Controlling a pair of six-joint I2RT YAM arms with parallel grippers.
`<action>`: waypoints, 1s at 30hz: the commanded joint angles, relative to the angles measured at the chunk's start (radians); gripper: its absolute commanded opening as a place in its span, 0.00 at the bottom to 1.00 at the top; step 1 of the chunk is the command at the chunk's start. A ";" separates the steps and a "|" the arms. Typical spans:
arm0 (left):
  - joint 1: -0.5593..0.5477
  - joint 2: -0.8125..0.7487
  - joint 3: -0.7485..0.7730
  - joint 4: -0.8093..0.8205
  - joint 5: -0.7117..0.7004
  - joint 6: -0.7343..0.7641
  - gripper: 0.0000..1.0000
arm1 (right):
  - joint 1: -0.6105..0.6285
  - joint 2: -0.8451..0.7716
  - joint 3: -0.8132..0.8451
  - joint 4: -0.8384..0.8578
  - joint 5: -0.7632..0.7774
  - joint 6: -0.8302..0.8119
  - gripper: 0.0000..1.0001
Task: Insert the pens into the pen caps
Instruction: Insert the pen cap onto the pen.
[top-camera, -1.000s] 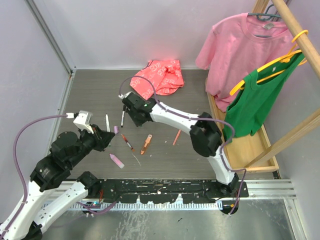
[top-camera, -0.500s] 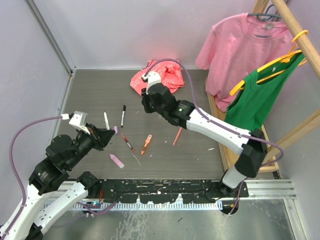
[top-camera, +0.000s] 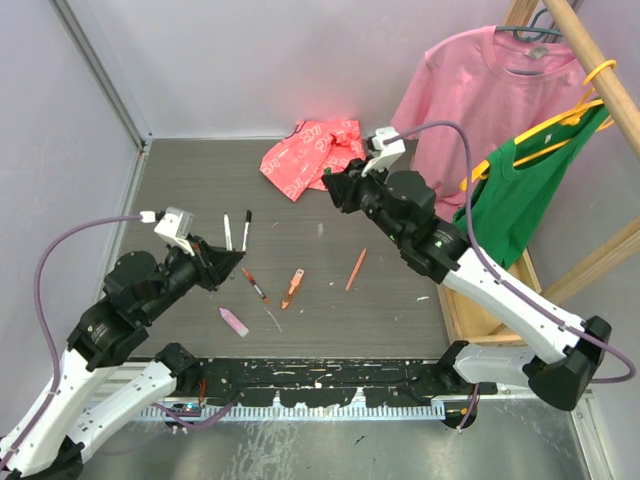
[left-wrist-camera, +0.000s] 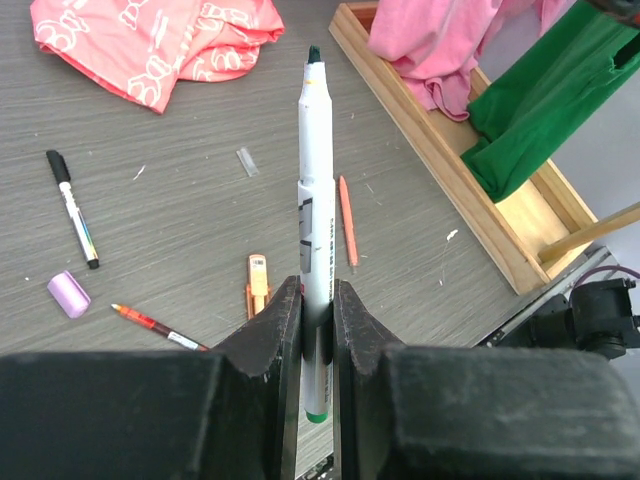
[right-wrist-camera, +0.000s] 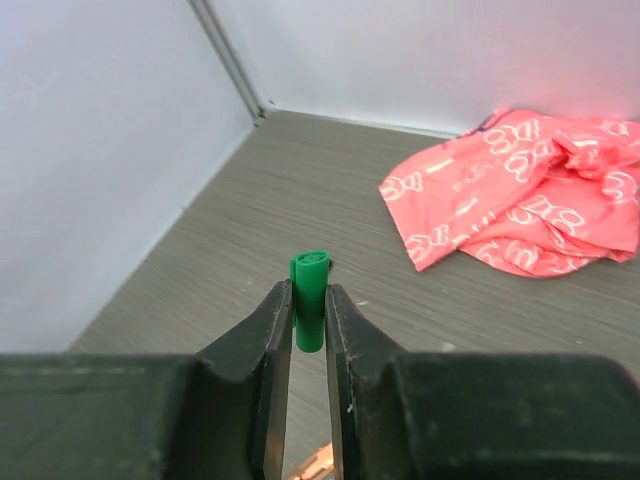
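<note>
Now both arms carry their halves. Our left end effector (left-wrist-camera: 318, 300) is clamped on a white marker (left-wrist-camera: 317, 200), its dark bare tip pointing away from the wrist. Our right end effector (right-wrist-camera: 309, 300) is clamped on a green cap (right-wrist-camera: 309, 285), held above the surface (top-camera: 200, 190) near the red cloth (top-camera: 310, 150).

Change over the last second: the right arm swung from low over the pens at left-centre, up and across to the right, cap in its grip. The left arm rose slightly and turned the marker toward centre.

We judge the pickup done and the mating step next: tip and cap are well apart, not yet aligned.

On the surface lie a capped-looking black-tipped marker (top-camera: 245, 230), a lilac cap (left-wrist-camera: 68, 294), a dark red pen (top-camera: 254, 284), 2 orange pens (top-camera: 354, 269) and a pink highlighter (top-camera: 233, 321).
</note>
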 joint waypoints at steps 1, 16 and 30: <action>0.004 0.075 0.073 0.051 0.036 0.008 0.00 | -0.012 -0.101 -0.037 0.124 -0.113 0.070 0.00; -0.001 0.262 0.126 0.224 0.371 0.019 0.00 | -0.011 -0.286 -0.171 0.259 -0.160 0.215 0.00; -0.120 0.348 0.147 0.279 0.337 0.063 0.00 | -0.012 -0.326 -0.237 0.346 -0.143 0.284 0.00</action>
